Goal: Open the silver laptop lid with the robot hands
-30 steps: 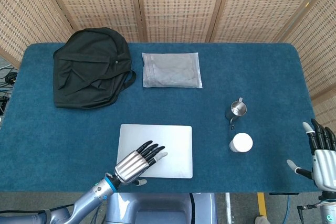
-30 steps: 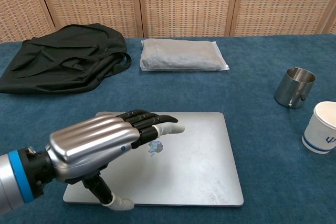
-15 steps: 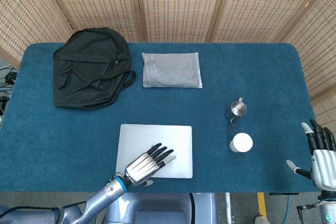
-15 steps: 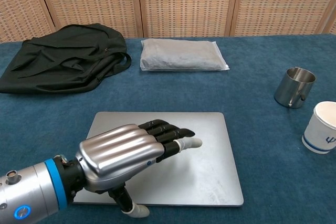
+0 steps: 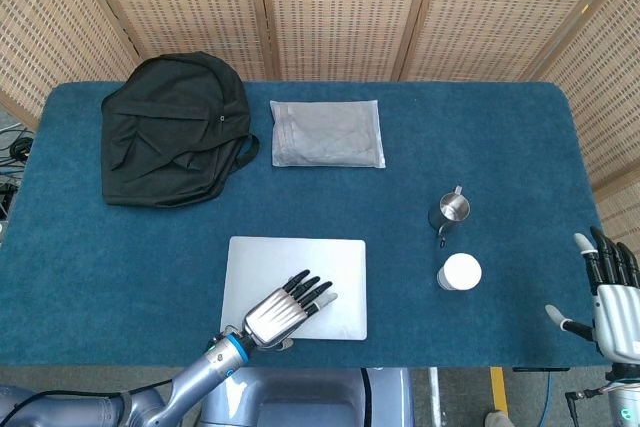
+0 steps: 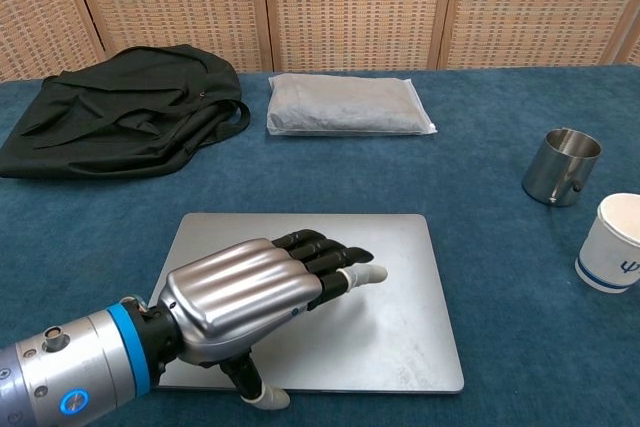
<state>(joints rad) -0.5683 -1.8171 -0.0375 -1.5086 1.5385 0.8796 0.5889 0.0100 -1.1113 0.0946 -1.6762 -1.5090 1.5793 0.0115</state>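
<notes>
The silver laptop [image 5: 315, 262] [image 6: 400, 317] lies closed and flat near the table's front edge. My left hand [image 5: 285, 310] [image 6: 255, 297] hovers over the lid's front half, fingers stretched out flat and pointing toward the far right. Its thumb [image 6: 262, 396] hangs down at the laptop's front edge. It holds nothing. My right hand [image 5: 612, 297] stays off the table's right edge, fingers spread and upright, far from the laptop; the chest view does not show it.
A black backpack [image 5: 175, 129] lies at the back left and a grey padded pouch [image 5: 328, 133] behind the laptop. A steel cup [image 5: 451, 212] and a white paper cup [image 5: 459, 272] stand to the laptop's right.
My left hand has come down a little and slid slightly right over the lid, thumb still at the front edge. The right hand has not moved.
</notes>
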